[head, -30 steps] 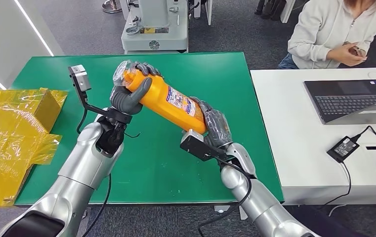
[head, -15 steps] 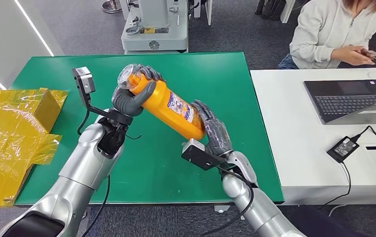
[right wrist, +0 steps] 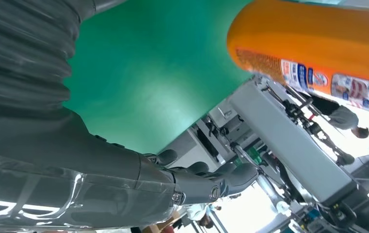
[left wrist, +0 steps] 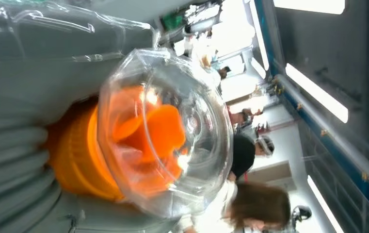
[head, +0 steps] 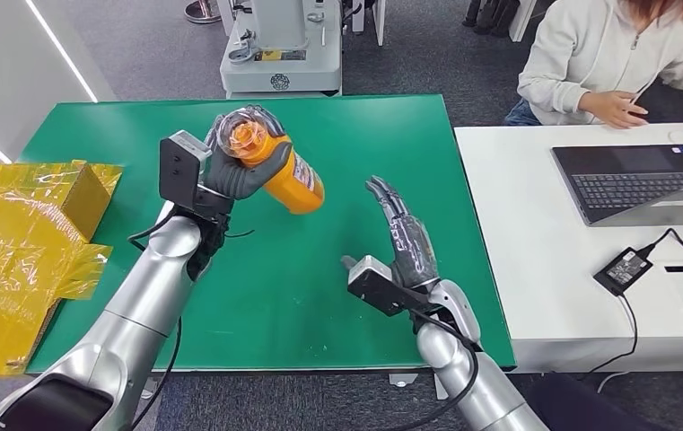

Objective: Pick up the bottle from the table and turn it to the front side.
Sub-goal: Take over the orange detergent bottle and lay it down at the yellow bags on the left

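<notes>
My left hand [head: 234, 169] grips an orange bottle [head: 276, 168] near its clear-capped top and holds it above the green table [head: 319, 287], cap end up. The left wrist view looks straight onto the clear cap [left wrist: 165, 131] over the orange nozzle. My right hand [head: 407, 235] stands apart from the bottle to its right, fingers spread and holding nothing. In the right wrist view the bottle's orange base and printed label [right wrist: 318, 53] hang beyond the fingers [right wrist: 211, 182].
Crumpled yellow wrapping [head: 23, 242] lies at the table's left edge. A grey machine [head: 281, 45] stands behind the table. On a white desk [head: 544, 251] to the right are a laptop [head: 634, 184] and a charger [head: 623, 269]; a person [head: 616, 54] sits there.
My right hand has let go of the bottle's base and pulled back toward me. My left hand has tipped the bottle more upright.
</notes>
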Available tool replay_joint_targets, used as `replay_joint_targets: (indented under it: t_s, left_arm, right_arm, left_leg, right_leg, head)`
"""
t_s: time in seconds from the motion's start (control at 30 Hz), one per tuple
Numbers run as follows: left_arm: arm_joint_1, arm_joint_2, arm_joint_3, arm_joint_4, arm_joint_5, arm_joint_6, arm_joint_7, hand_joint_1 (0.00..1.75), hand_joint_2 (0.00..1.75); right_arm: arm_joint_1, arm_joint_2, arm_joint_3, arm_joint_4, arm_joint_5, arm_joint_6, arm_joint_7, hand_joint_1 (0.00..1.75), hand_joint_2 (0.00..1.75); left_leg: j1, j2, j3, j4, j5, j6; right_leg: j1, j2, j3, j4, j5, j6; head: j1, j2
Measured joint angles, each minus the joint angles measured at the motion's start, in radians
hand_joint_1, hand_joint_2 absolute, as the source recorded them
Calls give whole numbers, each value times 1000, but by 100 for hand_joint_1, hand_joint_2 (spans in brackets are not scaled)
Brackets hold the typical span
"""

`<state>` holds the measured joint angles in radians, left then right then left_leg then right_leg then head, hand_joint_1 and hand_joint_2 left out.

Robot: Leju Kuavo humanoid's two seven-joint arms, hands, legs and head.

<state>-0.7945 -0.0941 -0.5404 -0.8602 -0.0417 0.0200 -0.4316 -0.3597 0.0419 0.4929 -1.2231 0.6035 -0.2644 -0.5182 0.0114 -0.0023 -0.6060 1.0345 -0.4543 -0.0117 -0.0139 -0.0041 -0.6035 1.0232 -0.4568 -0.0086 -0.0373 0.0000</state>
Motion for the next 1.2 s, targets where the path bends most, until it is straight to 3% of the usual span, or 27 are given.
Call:
replay_joint_targets:
  t_s: [0.17,0.33,0.47,0.53,0.6,0.77,0.87,1.03,1.2]
  left_arm:
    - [-10,19,-28,0,-374,241,36,175,175]
    - [-11,41,-44,0,-572,345,86,175,175]
    - [-14,74,-79,0,-1028,493,241,175,175]
    - [-15,101,-94,0,-1276,521,333,175,175]
    - [-17,132,-106,0,-1427,518,398,175,175]
    - [-58,241,-191,10,-1518,512,539,175,175]
    - [-92,326,-257,21,-1520,509,582,175,175]
    - [-123,440,-283,31,-1520,492,551,175,175]
    - [-130,524,-248,41,-1516,475,474,175,175]
  right_arm:
    - [41,-11,-5,-119,-32,9,-17,0,175]
    - [71,-24,-4,-221,-40,17,-20,0,175]
    - [90,-35,-3,-297,-40,14,-27,0,175]
    - [99,-46,-3,-333,-47,8,-30,0,175]
    - [112,-62,-2,-359,-60,-8,-41,0,175]
    - [170,-105,-2,-392,-97,-73,-94,0,175]
    - [217,-133,-6,-401,-130,-113,-129,0,175]
    - [302,-172,-32,-429,-180,-152,-159,0,175]
    - [414,-184,-60,-477,-202,-167,-176,0,175]
  left_leg:
    - [0,0,0,0,0,0]
    - [0,0,0,0,0,0]
    - [0,1,0,0,0,0]
    - [0,1,0,0,0,0]
    - [0,1,0,0,0,0]
    - [0,3,0,0,0,0]
    - [1,3,0,-1,0,0]
    - [1,5,0,-1,0,0]
    - [1,5,-1,-1,-1,-1]
  right_leg:
    - [0,0,0,0,0,0]
    - [0,0,0,0,0,0]
    - [0,1,0,0,0,0]
    - [0,1,0,0,0,0]
    - [0,1,0,0,0,0]
    - [0,3,-1,0,0,0]
    - [0,3,-1,1,0,0]
    - [0,5,-2,0,0,0]
    - [0,5,-2,1,-1,-1]
  head:
    - [0,0]
    - [0,0]
    - [0,0]
    - [0,0]
    - [0,0]
    - [0,0]
    - [0,0]
    - [0,0]
    - [0,0]
